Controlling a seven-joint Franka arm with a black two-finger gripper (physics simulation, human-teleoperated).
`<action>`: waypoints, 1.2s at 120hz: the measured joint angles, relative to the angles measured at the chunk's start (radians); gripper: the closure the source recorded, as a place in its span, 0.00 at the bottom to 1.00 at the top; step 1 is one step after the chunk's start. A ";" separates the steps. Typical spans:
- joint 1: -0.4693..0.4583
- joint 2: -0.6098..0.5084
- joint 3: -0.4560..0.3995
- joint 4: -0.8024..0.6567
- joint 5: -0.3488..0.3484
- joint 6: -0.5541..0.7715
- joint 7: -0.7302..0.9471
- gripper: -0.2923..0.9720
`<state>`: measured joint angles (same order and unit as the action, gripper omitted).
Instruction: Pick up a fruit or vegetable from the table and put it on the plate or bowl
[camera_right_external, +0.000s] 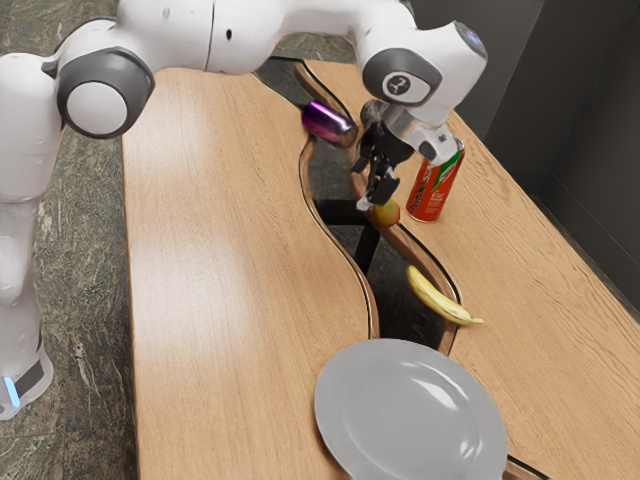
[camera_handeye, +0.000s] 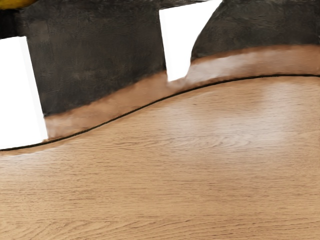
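Gripper: hangs from the arm's hand over the dark wavy gap, tips pointing down. It is open.

Surface: light wood in two halves, split by that gap. Your wrist view looks down on wood grain running up to the curved edge of the gap.

Plate: grey, at the near end of the surface, lying across the gap.

Can: red, upright, just beside the gripper on the exterior view's right.

Banana: at the gap's edge, between can and plate.

Purple cylinder: glossy, at the gap's far end, behind the gripper.

Small fruit: yellow with a red blush, directly under the gripper at the gap's edge, near the can's base. It is resting, not held.
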<state>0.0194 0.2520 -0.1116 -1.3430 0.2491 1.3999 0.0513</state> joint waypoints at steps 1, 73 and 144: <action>0.000 0.000 0.000 0.000 0.001 0.012 0.001 0.23; 0.458 0.401 -0.394 0.400 0.036 0.218 0.129 0.23; 0.475 0.657 -0.429 0.629 0.047 0.208 0.225 0.23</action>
<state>0.4940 0.9092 -0.5402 -0.7141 0.2962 1.6083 0.2766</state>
